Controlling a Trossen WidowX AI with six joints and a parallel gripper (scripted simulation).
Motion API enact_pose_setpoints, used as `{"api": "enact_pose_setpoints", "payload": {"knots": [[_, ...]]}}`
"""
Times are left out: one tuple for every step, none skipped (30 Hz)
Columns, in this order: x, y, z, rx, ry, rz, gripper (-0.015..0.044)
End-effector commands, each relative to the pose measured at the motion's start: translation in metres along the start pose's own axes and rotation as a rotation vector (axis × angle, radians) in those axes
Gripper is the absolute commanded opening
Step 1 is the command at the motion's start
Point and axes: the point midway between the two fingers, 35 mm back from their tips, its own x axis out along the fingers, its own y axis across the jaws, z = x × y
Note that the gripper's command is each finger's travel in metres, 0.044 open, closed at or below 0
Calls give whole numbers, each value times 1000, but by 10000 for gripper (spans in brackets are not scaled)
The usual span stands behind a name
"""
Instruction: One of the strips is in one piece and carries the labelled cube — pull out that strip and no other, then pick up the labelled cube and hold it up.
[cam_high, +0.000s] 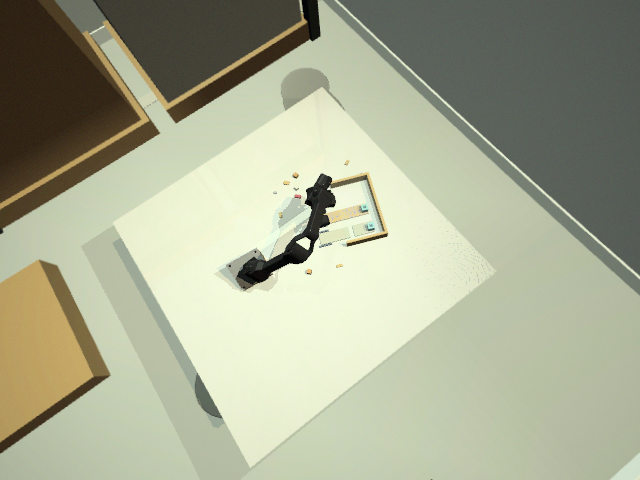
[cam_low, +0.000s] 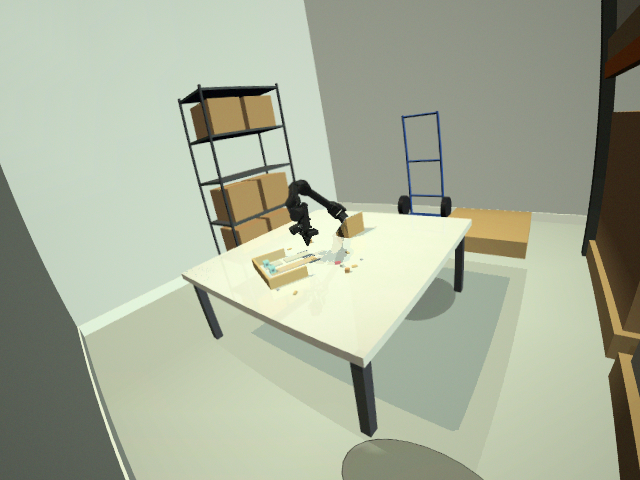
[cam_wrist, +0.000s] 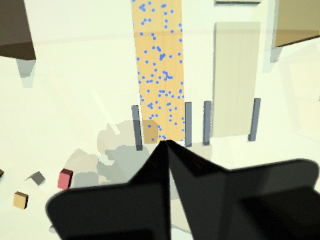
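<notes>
My gripper (cam_high: 325, 220) (cam_low: 307, 242) (cam_wrist: 165, 145) is shut with nothing between its fingers, pointing down above the near end of the orange blue-dotted strip (cam_high: 346, 213) (cam_low: 294, 265) (cam_wrist: 160, 60). This strip looks unbroken and bears a teal cube (cam_high: 364, 207) (cam_low: 272, 269) at its far end. The pale strip beside it is in two parts with a gap: a long near piece (cam_high: 334, 237) (cam_wrist: 236, 80) and a short far piece (cam_high: 357, 231) under a second teal cube (cam_high: 370, 226) (cam_low: 266, 262). The cubes' labels are unreadable here, and both cubes are outside the wrist view.
A wooden three-sided wall (cam_high: 377, 204) (cam_low: 289, 276) surrounds the strips' far parts, open toward the arm's base. Low grey rails (cam_wrist: 136, 127) (cam_wrist: 254, 120) flank both near ends. A red block (cam_wrist: 65, 178) (cam_high: 297, 196) and a small tan block (cam_wrist: 20, 200) lie left of the gripper.
</notes>
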Motion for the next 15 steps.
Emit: {"api": "enact_pose_setpoints", "payload": {"knots": [[7, 1, -4, 23, 58, -32, 0], [7, 1, -4, 23, 58, -32, 0], [7, 1, -4, 23, 58, -32, 0], [7, 1, -4, 23, 58, -32, 0], [8, 1, -4, 23, 58, -32, 0], [9, 1, -4, 23, 58, -32, 0], [10, 1, -4, 23, 58, -32, 0], [12, 1, -4, 23, 58, -32, 0], [14, 1, -4, 23, 58, -32, 0], [15, 1, -4, 23, 58, -32, 0], [17, 1, -4, 23, 58, -32, 0], [19, 1, -4, 23, 58, -31, 0], [20, 1, -4, 23, 58, -31, 0], [22, 1, -4, 23, 58, -31, 0], [24, 1, -4, 23, 58, -31, 0]]}}
